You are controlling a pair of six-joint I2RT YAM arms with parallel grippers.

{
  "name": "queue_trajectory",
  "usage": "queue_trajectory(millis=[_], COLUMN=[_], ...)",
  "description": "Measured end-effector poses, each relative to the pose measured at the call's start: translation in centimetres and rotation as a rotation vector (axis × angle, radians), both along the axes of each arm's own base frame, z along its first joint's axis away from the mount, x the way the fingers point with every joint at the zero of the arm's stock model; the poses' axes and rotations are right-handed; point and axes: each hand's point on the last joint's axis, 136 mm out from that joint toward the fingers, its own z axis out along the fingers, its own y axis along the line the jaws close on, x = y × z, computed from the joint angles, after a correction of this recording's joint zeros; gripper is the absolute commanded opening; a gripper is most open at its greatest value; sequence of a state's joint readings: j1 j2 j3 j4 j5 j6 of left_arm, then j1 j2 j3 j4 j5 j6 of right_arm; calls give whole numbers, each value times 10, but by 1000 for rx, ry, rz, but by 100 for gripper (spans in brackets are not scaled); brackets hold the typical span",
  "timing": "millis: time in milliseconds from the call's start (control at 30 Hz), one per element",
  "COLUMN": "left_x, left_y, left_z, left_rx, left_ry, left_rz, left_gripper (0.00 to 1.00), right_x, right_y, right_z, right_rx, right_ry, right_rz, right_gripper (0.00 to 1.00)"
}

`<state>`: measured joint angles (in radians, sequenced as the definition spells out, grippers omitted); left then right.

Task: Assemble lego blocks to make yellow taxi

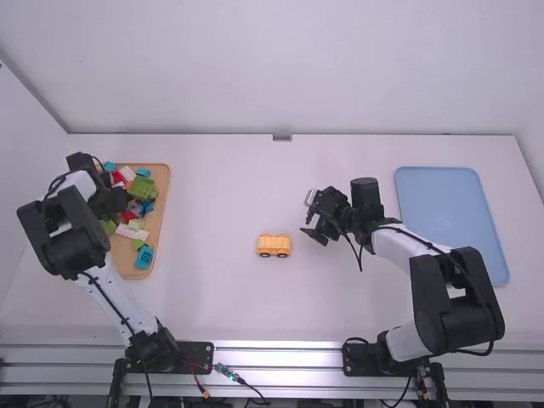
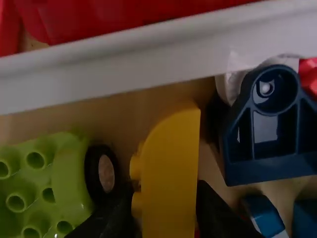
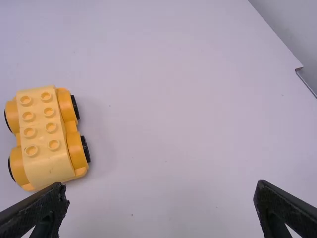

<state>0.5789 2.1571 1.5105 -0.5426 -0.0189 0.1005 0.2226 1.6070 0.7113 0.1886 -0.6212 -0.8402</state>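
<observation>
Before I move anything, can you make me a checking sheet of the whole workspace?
Surface: white table, flat.
Job's things: yellow wheeled base standing mid-table; yellow curved block in the wooden tray.
Clutter: other coloured blocks mixed in that tray; blue tray at the right.
Grippers: left end effector at the curved block; right end effector open, nothing between its fingers.
Cables: black cables along both arms.
Surroundings: pale walls; people, nothing seen.

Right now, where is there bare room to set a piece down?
Bare: between the tan tray and the yellow car; between the car and the right pincer; from the car back to the wall; the blue tray's far half. Crowded: the tan tray, blocks packed around the left pincer.
</observation>
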Motion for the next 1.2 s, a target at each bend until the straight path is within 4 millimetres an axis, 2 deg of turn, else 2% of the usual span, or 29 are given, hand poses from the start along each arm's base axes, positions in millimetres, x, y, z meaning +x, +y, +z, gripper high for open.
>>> queue_trajectory(millis=[600,700,1033,1067,1200], left_x=[3,4,7,7,9], left_y=[2,1,3,3,4], left_z=[-3,-2,-2,-2,-1], left_rx=[11,5,15,16,21], left_ry=[-19,-24,-38,-40,-47], left_rz=[3,2,1,1,1], left_gripper=[31,22,21,25,22], right_x=[-2,-2,-2,-2,-2], right_y=[0,0,0,0,0], right_z=[-1,-2,-2,-2,-2], right_rx=[-2,-2,-3,-2,-3], right_ry=[10,11,11,12,11], right_rz=[0,0,0,0,0], right_gripper=[99,99,99,99,99])
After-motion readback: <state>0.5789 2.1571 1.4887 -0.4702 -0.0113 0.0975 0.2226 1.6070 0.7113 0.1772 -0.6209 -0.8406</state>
